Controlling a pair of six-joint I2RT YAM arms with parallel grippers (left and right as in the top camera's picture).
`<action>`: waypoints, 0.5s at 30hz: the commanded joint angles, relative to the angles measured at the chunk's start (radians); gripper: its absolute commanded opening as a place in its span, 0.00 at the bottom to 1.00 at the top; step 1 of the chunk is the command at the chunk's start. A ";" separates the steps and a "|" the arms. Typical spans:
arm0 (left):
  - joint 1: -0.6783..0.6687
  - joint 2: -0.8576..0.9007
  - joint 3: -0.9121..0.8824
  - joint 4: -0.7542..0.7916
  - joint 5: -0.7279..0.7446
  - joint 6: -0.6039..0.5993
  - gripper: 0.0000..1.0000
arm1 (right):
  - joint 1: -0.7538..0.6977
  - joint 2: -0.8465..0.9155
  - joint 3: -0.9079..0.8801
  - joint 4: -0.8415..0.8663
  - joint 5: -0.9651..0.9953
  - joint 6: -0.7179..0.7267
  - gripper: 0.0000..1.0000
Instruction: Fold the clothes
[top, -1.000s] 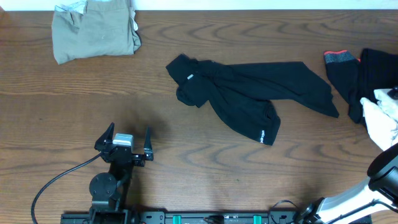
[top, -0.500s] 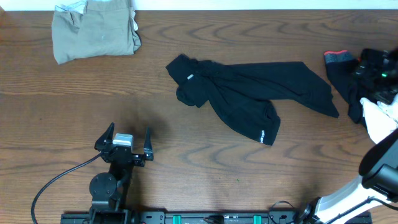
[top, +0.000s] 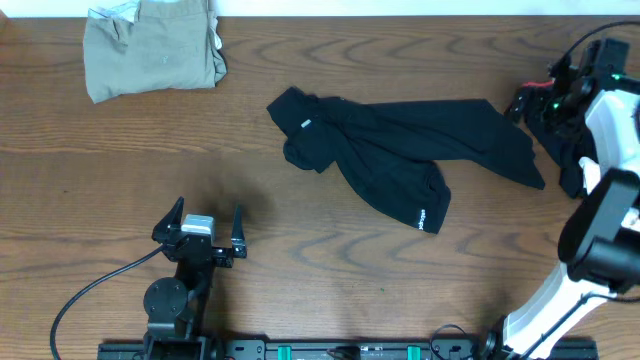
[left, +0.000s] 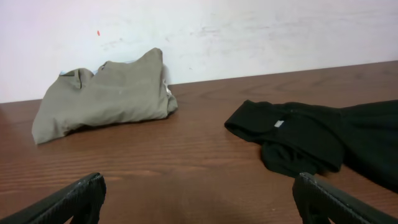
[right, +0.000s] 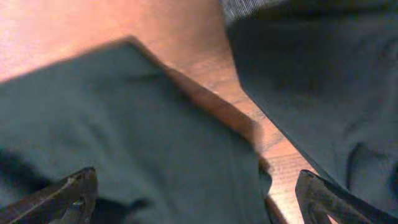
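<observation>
Two robot arms work at a wooden table (top: 90, 170) where clothes lie scattered. The black garment (top: 400, 150) sprawls crumpled across the middle of the table. Its collar end, with a small white label (top: 305, 124), points toward the far left, and white print (top: 422, 215) shows near its lower hem.

We see the left gripper (top: 208, 215) resting at the near left. Its jaws are spread wide and hold nothing. The black garment lies well apart from it, up and to the right. In the left wrist view the gripper (left: 199, 186) looks out over bare wood, with the black garment (left: 292, 137) ahead to the right and a folded khaki garment (left: 106, 99) ahead to the left, against the wall. From overhead, the khaki garment (top: 150, 50) sits in the far left corner.

The right gripper (top: 528, 100) hangs at the far right, just beside the black garment's right end and over another dark garment (top: 568, 165) at the table's edge. Its wrist view is blurred. There the right gripper (right: 196, 186) shows both fingers set far apart with nothing between them. Dark fabric (right: 124, 124) fills the view on either side of a narrow strip of wood. We cannot tell from that view which cloth belongs to which garment.
</observation>
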 joint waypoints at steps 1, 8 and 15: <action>-0.004 -0.007 -0.017 -0.034 0.010 0.006 0.98 | -0.003 0.058 0.000 0.017 0.039 0.018 0.98; -0.004 -0.007 -0.017 -0.034 0.010 0.006 0.98 | -0.010 0.124 0.000 0.072 0.008 0.017 0.92; -0.004 -0.007 -0.017 -0.033 0.010 0.006 0.98 | -0.005 0.171 0.000 0.092 -0.051 0.019 0.74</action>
